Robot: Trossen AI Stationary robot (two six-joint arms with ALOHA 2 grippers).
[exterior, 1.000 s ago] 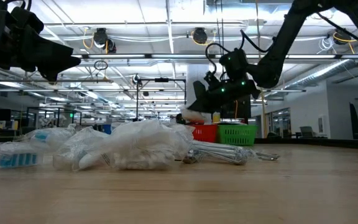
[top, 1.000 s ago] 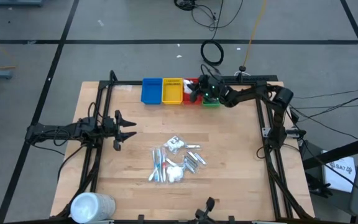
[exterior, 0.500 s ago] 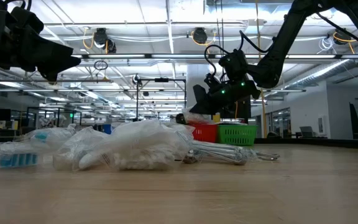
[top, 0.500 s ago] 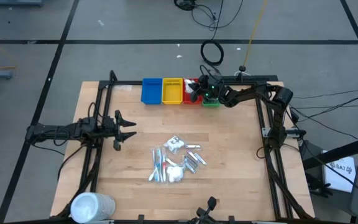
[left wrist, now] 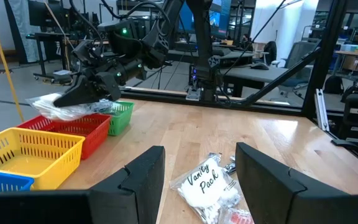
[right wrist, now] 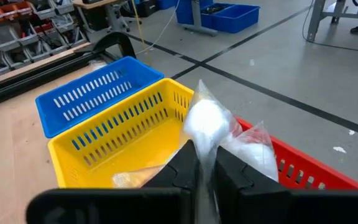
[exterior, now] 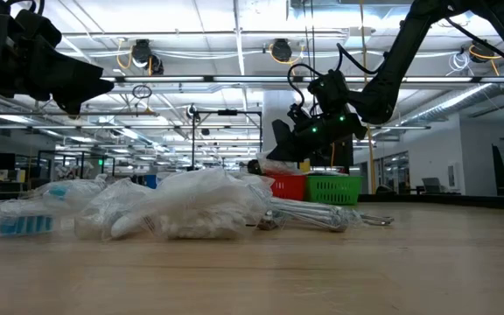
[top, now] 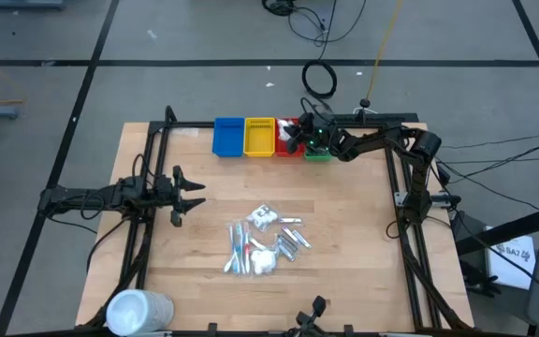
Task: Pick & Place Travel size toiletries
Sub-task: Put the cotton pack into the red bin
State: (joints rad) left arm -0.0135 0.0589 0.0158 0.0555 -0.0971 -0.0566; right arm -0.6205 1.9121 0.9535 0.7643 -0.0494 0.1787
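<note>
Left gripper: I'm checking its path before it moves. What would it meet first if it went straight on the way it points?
What it would meet first, if anything, is unclear; the open left gripper is well above the height of the pile.

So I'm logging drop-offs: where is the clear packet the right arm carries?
The clear packet hangs pinched in the right pincer above the red bin, beside the yellow bin at the table's far edge.

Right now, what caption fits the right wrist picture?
Right pincer pinching a clear packet above the red bin.
</note>
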